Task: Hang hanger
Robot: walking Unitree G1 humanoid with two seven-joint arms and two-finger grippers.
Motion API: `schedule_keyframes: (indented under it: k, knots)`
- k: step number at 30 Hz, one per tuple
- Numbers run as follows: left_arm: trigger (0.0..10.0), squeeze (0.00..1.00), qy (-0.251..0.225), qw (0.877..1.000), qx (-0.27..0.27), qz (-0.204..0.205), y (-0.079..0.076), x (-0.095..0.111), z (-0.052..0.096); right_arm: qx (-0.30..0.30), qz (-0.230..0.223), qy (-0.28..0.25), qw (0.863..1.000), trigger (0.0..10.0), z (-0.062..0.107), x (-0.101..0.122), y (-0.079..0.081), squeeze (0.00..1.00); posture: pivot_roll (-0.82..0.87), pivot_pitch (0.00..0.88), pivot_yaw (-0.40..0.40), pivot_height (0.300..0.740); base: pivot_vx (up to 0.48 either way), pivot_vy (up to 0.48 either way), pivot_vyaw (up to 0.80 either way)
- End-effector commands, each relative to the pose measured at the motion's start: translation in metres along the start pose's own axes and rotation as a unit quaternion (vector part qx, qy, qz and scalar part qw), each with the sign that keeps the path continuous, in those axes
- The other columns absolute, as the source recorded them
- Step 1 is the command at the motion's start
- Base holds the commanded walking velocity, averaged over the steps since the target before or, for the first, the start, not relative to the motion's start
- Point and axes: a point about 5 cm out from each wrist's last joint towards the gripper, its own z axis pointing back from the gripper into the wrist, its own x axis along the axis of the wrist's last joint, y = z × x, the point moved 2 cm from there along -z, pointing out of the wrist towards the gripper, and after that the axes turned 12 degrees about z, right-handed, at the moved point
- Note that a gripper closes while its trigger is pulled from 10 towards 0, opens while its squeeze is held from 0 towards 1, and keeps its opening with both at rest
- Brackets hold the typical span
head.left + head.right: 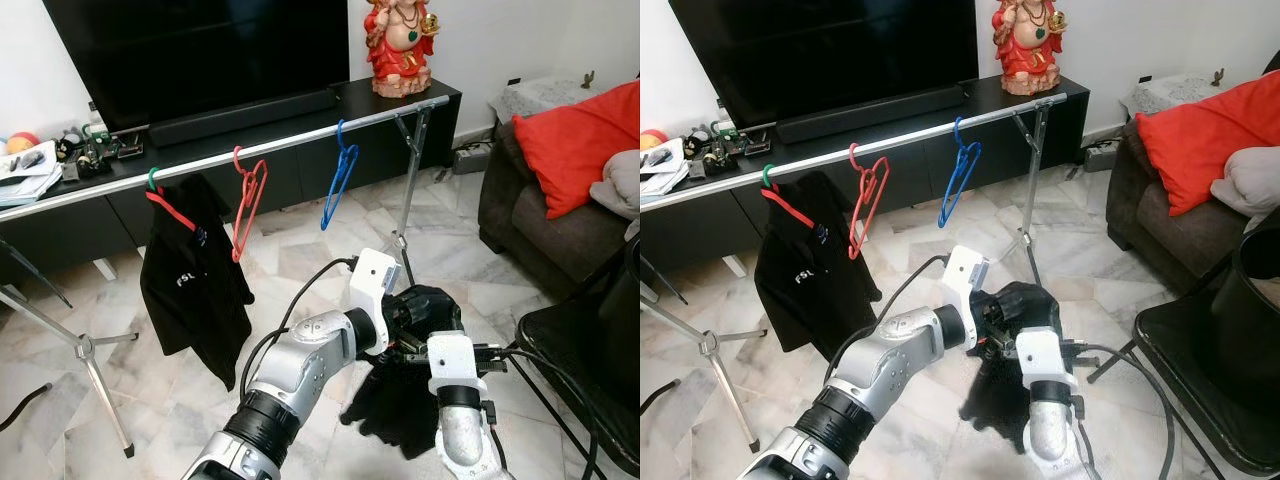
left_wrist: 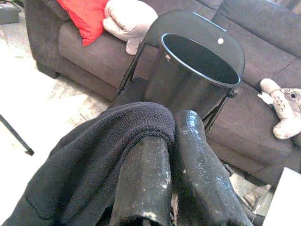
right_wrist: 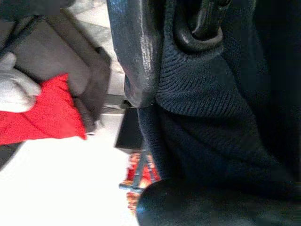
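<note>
Here, closest to the camera, both arms meet over a dark knit garment (image 1: 400,405) held low above the marble floor (image 1: 300,250). The left gripper (image 2: 176,155) has its two fingers pressed together with a fold of the knit draped over and caught between them. The right gripper (image 3: 155,141) has its fingers close together, with the same cloth caught at them. The garment hangs down from both grippers toward the floor, and whether a hanger sits inside it I cannot tell. To the right stands a black chair (image 1: 575,350) with a black bucket (image 2: 193,70) on it, and behind that a grey sofa (image 1: 540,230) with a red cushion (image 1: 575,135). Farther off, a metal rail (image 1: 250,150) runs across the room. On it hang a green hanger (image 1: 165,200) carrying a black shirt (image 1: 195,280), then a bare red hanger (image 1: 248,205), then a bare blue hanger (image 1: 340,175), each apart from the next. Behind the rail is a low black cabinet (image 1: 440,105) with a television (image 1: 200,50) and a red statue (image 1: 400,45).
</note>
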Motion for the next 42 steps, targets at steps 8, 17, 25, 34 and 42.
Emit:
schedule_keyframes:
  k: [8,17,25,34,42]
  knots:
    - [10.0,0.00,-0.021,1.000,-0.018,0.010,-0.011,0.004,-0.005,0.047,0.052,-0.008,0.998,0.0,0.008,-0.006,0.008,0.00,-0.07,0.056,0.178,0.740,0.000,0.000,0.00]
    - [10.0,0.00,-0.021,1.000,-0.016,0.013,-0.009,0.004,-0.004,0.005,0.217,-0.099,0.971,0.0,0.009,0.012,-0.002,0.00,-0.07,0.056,0.177,0.740,0.000,0.000,0.00]
    - [10.0,0.00,-0.020,1.000,-0.016,0.012,-0.009,0.004,-0.004,-0.083,0.192,-0.023,0.978,0.0,0.016,-0.001,-0.022,0.00,-0.07,0.054,0.179,0.740,0.000,0.000,0.00]
    - [10.0,1.00,-0.022,0.999,-0.022,0.006,-0.009,0.005,-0.003,-0.068,0.194,-0.033,0.978,0.0,0.019,0.003,-0.014,0.00,-0.07,0.051,0.178,0.740,0.000,0.000,0.00]
    - [10.0,1.00,-0.025,0.999,0.008,0.019,-0.001,0.007,-0.003,-0.030,0.172,-0.036,0.984,0.0,0.022,0.005,-0.004,0.00,-0.07,0.051,0.176,0.740,0.000,0.000,0.00]
